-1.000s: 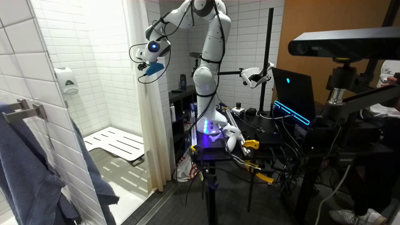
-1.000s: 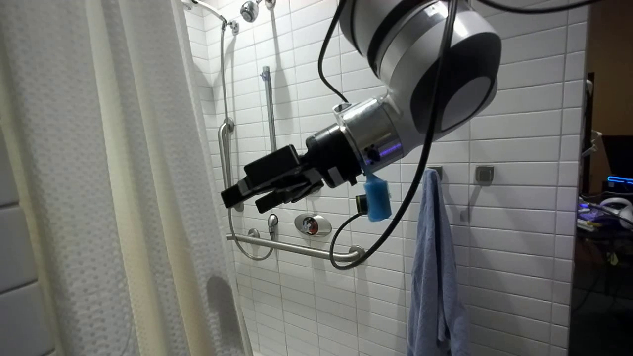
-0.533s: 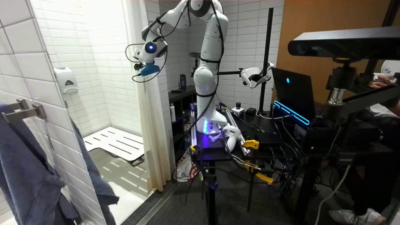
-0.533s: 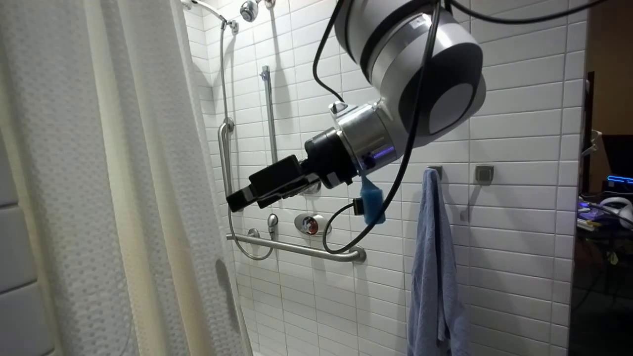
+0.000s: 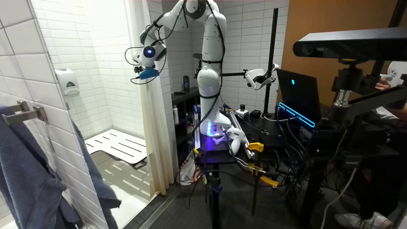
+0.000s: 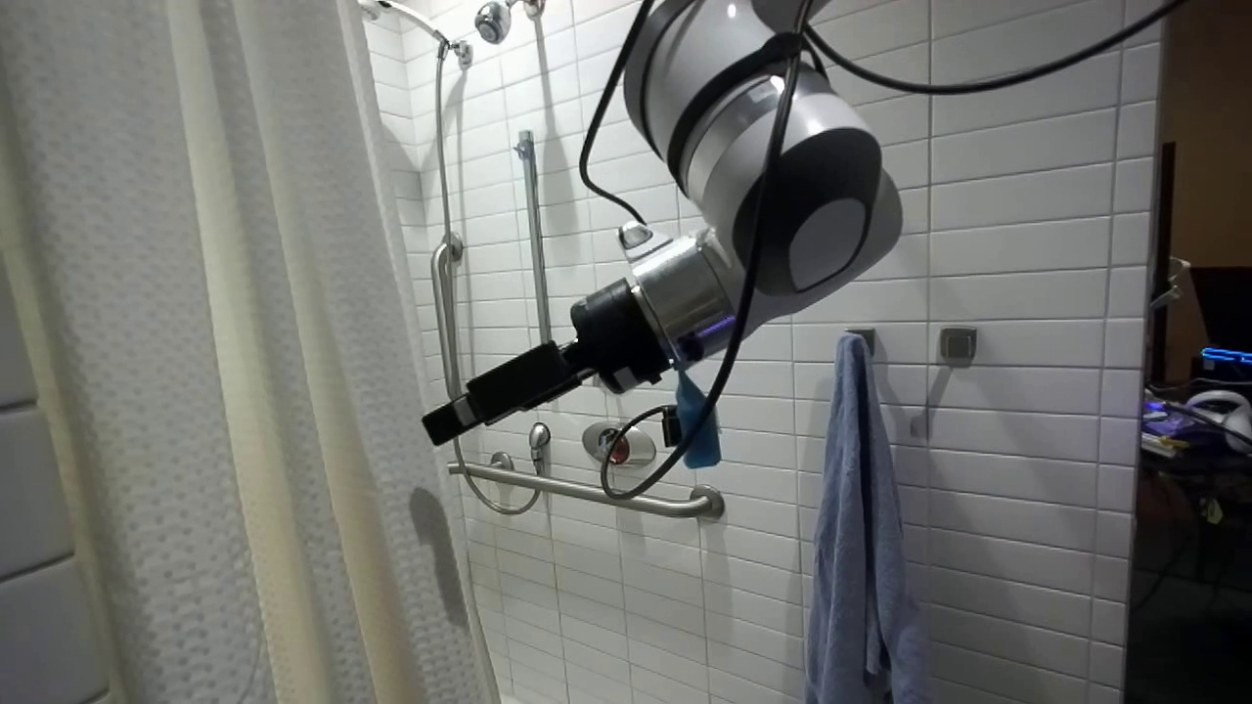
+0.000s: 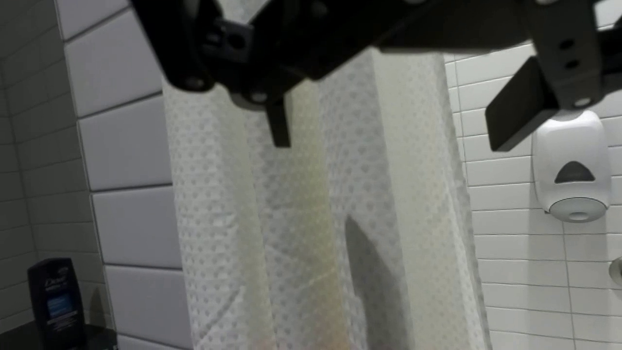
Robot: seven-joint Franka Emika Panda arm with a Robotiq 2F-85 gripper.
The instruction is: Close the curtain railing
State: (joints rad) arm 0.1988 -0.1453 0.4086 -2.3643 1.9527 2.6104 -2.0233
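Observation:
The cream curtain (image 5: pixel 156 127) hangs in vertical folds, bunched at the tiled wall's end, with the shower opening uncovered. It also shows in an exterior view (image 6: pixel 225 372) and fills the middle of the wrist view (image 7: pixel 301 233). My gripper (image 7: pixel 396 124) is open and empty, its fingers wide apart. One fingertip appears in front of the curtain's folds, the other past its free edge, over the tiles. In an exterior view the gripper (image 6: pixel 448 420) overlaps the curtain's edge, one finger hiding the other. A dark shadow lies on the fabric. I cannot tell whether anything touches.
A soap dispenser (image 7: pixel 573 165) is on the shower wall. A grab bar (image 6: pixel 587 492) and a hanging blue towel (image 6: pixel 866 528) are behind the arm. A tiled wall edge (image 7: pixel 131 160) and a dark bottle (image 7: pixel 57 301) stand left of the curtain. A white bench (image 5: pixel 116 144) is in the shower.
The arm has moved left and slightly down in both exterior views, and the gripper has turned so that its fingers line up in an exterior view. The curtain has not visibly moved.

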